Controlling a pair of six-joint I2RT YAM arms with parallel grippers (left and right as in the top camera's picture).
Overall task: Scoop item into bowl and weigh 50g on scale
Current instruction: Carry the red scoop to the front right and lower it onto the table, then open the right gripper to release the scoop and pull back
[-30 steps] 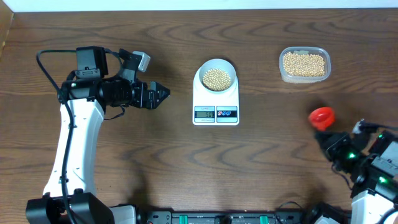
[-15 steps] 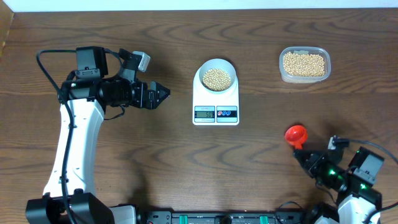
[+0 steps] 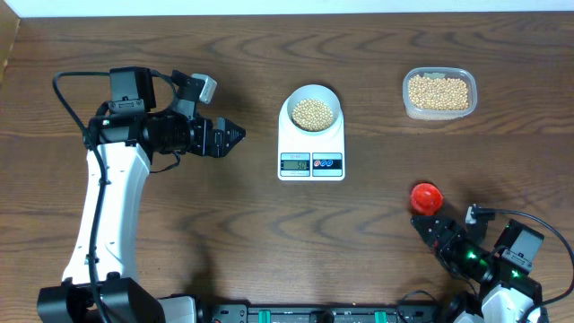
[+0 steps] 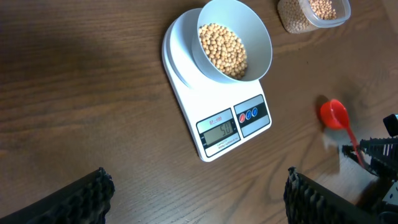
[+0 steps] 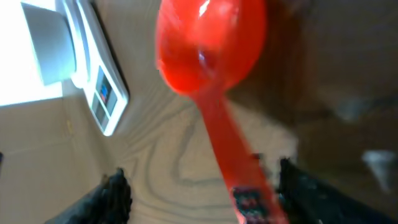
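Scale is sitting mid-table, long axis running away from the robot, display end facing the near edge. Bowl is resting on its far end, holding the beans. Red scoop is lying near right, well apart from the scale, with its cup end pointing away from the robot. Its handle is running back between the right gripper fingers, which are spread and not pinching it. Clear tub of beans is standing far right. Left gripper is hanging left of the scale, spread wide and holding nothing.

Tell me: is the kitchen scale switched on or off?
On: the kitchen scale display shows dark digits in the left wrist view, with the bowl of soybeans on it.
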